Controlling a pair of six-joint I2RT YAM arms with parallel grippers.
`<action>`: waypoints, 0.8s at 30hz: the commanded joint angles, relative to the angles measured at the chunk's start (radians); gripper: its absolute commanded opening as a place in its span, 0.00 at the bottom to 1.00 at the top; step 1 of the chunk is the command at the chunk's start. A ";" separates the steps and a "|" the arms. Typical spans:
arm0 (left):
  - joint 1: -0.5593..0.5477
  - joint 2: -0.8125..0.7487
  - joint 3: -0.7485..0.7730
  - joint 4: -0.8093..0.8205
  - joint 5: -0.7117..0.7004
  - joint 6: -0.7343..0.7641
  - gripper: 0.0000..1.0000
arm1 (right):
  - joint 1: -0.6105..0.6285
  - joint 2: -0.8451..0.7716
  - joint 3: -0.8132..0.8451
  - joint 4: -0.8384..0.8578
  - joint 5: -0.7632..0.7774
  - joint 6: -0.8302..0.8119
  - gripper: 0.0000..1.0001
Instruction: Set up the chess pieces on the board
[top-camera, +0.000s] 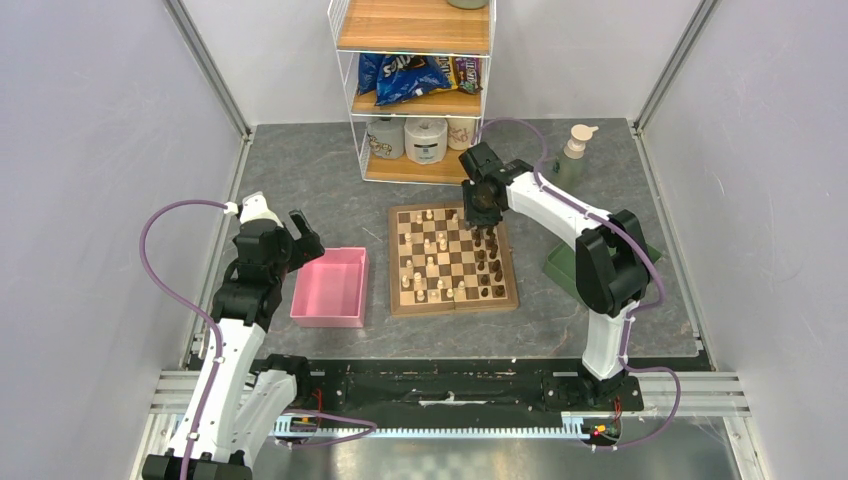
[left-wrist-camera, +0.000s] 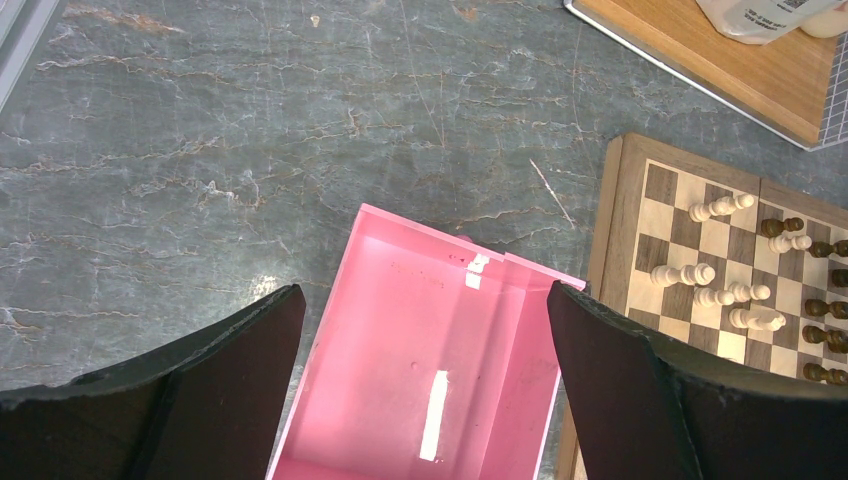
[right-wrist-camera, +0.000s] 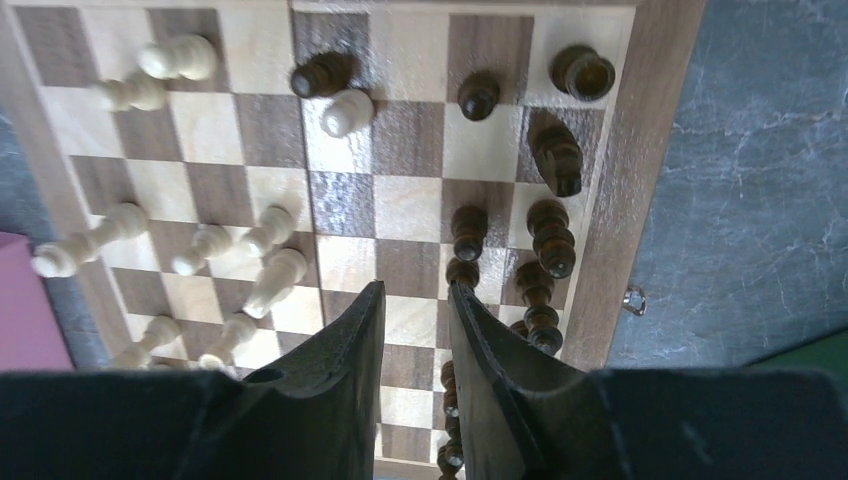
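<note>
The board (top-camera: 450, 306) lies mid-table. Cream pieces (top-camera: 425, 252) stand scattered on its left half, and dark pieces (top-camera: 490, 265) line its right side. My right gripper (top-camera: 486, 208) hovers over the board's far right part. In the right wrist view it (right-wrist-camera: 415, 300) is open with a narrow empty gap above bare squares (right-wrist-camera: 405, 205), with dark pieces (right-wrist-camera: 553, 240) just to its right and cream pieces (right-wrist-camera: 270, 275) to its left. My left gripper (top-camera: 300, 238) is open wide and empty (left-wrist-camera: 425, 295) above the pink tray (left-wrist-camera: 400, 300).
The pink tray (top-camera: 330, 290) is empty, just left of the board (left-wrist-camera: 612, 220). A green tray (top-camera: 556, 265) sits right of the board, partly behind the right arm. A wire shelf (top-camera: 420, 165) with snacks and a soap bottle (top-camera: 573, 150) stand at the back.
</note>
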 joint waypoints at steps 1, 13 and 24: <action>-0.001 -0.007 0.017 0.030 0.006 -0.026 0.99 | 0.003 -0.031 0.096 -0.004 -0.022 -0.025 0.37; -0.001 -0.011 0.015 0.030 0.005 -0.024 0.99 | 0.042 0.135 0.294 0.009 0.030 -0.085 0.38; -0.001 -0.017 0.014 0.030 0.002 -0.024 0.99 | 0.042 0.271 0.424 -0.024 0.017 -0.131 0.40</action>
